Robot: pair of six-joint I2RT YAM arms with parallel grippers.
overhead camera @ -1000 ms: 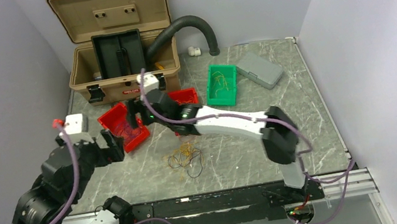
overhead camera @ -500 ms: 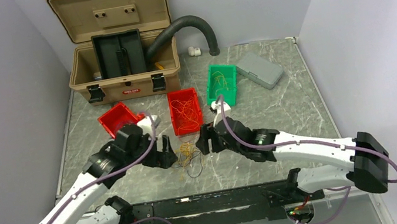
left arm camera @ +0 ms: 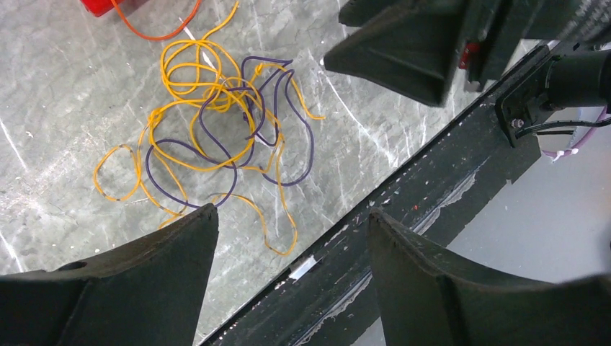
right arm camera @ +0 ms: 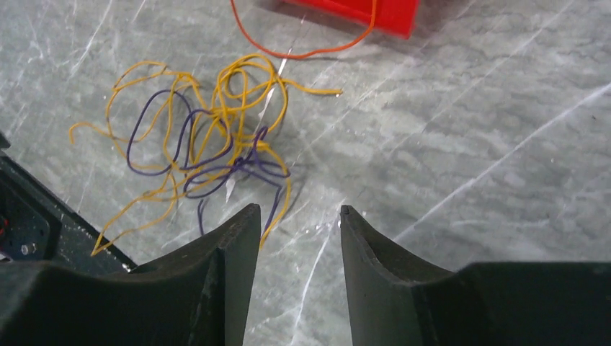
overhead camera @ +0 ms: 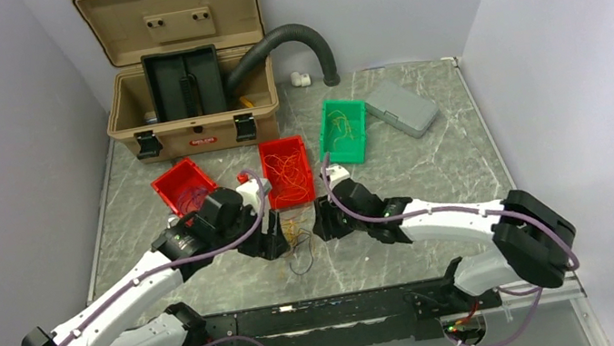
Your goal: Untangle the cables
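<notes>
Reference landmark: the middle red bin (overhead camera: pixel 267 175), which held a nest of orange and yellow wire.

The cables (overhead camera: pixel 294 233) lay in one loose tangle on the marble table (overhead camera: pixel 433 182), just on the near side of that bin, toward the arm bases. The wrist views showed yellow-orange and dark purple loops interlaced and lying flat. One orange strand (right arm camera: pixel 302 54) trailed out from the bin's near wall onto the table. Whether it touched the tangle could not be determined.

The left gripper (left arm camera: pixel 292 216) hovered well above the table at the near-left of the bin, beside the tangle. Its jaws were wide apart with nothing between them. The right gripper (right arm camera: pixel 299 210) stood at the near-right of the bin, facing the left one across the tangle. Its jaws were at a narrower gap and also empty, with the tips just short of a purple loop.

A second red bin (overhead camera: pixel 184 187) sat to the left of the landmark, and a green bin (overhead camera: pixel 343 131) sat beyond it to the right. A tan toolbox (overhead camera: pixel 195 125) stood farther back with its lid raised.
</notes>
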